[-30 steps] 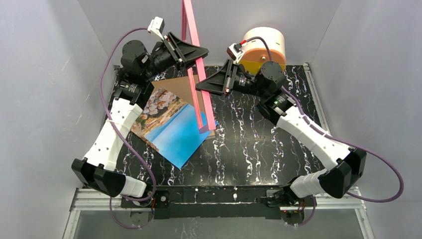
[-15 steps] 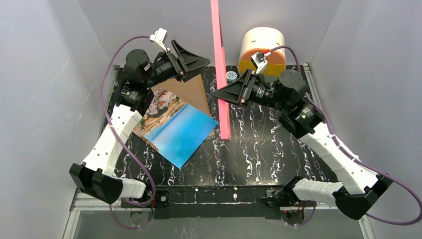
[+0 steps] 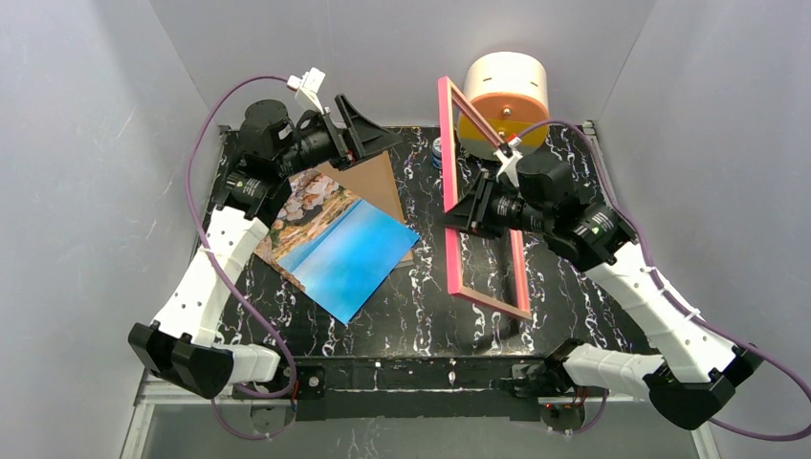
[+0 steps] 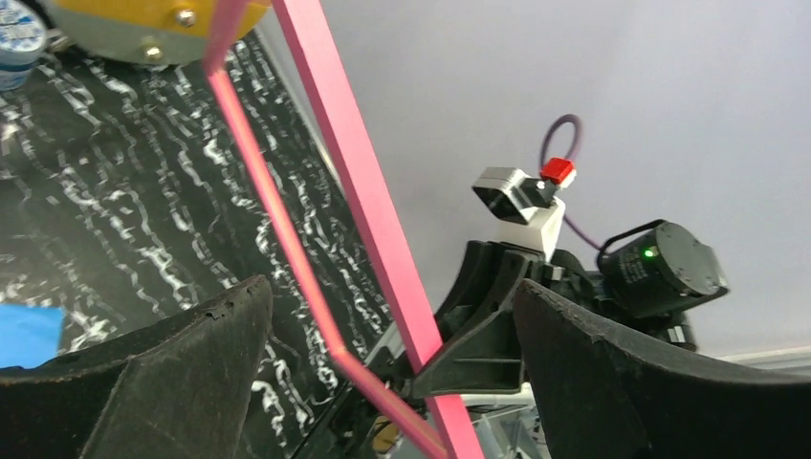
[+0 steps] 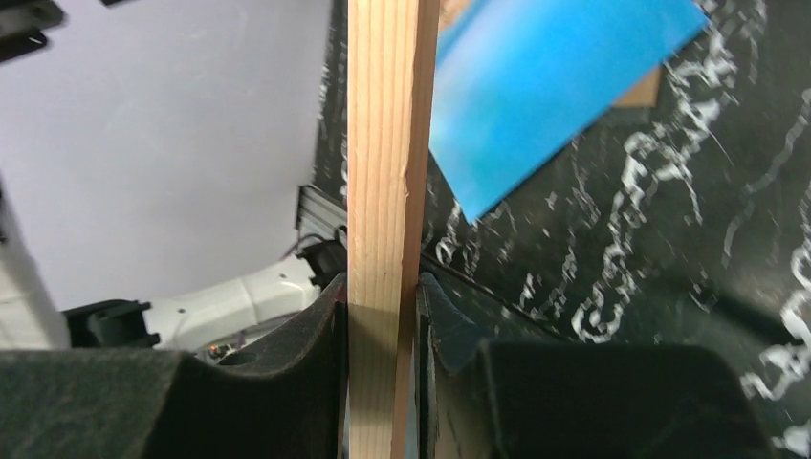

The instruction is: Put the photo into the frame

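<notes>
A: Where's the frame?

B: The frame is tilted up off the counter, over its right half. The low corner sits close to the near edge, and I cannot tell whether it touches. The right claw is clamped on one long rail; the wrist view shows both pads tight on the tan wood.

A: And the photo?

B: The photo lies picture-side up toward the left edge, partly over the brown backing board. It is well apart from the frame and nothing grips it.

A: Left claw?

B: The left claw is raised near the far edge, just left of centre, spread wide, with nothing between its fingers.

A: Progress?

B: Early, by my reading. Only the frame is in hand, with nothing seated in it. Bringing the photo over and fitting it in remain to be done.
</notes>
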Robot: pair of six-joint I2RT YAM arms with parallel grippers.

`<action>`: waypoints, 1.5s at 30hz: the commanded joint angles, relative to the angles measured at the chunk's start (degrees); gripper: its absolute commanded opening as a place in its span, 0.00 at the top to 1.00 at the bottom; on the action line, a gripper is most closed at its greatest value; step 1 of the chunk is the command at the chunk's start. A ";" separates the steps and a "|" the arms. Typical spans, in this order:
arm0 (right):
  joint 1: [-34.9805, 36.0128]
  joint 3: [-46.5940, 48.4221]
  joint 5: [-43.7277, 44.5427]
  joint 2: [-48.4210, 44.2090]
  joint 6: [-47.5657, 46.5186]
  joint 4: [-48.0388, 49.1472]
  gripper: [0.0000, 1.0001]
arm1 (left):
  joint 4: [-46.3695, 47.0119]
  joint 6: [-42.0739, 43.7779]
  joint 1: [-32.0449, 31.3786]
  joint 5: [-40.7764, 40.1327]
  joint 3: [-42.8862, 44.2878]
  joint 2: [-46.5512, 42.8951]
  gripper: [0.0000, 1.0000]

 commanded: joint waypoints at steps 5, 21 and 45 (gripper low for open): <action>-0.21 -6.38 1.41 -4.68 -3.94 -7.94 0.99 | -11.71 9.86 0.16 -6.55 -0.56 -2.93 0.05; 0.05 -21.26 -0.76 14.56 -8.79 6.40 0.99 | -16.05 15.06 0.16 -19.37 -8.71 -3.59 0.03; 3.13 -7.01 5.80 34.21 -6.65 -2.68 0.31 | -20.97 23.87 5.17 -31.16 -25.24 2.60 0.06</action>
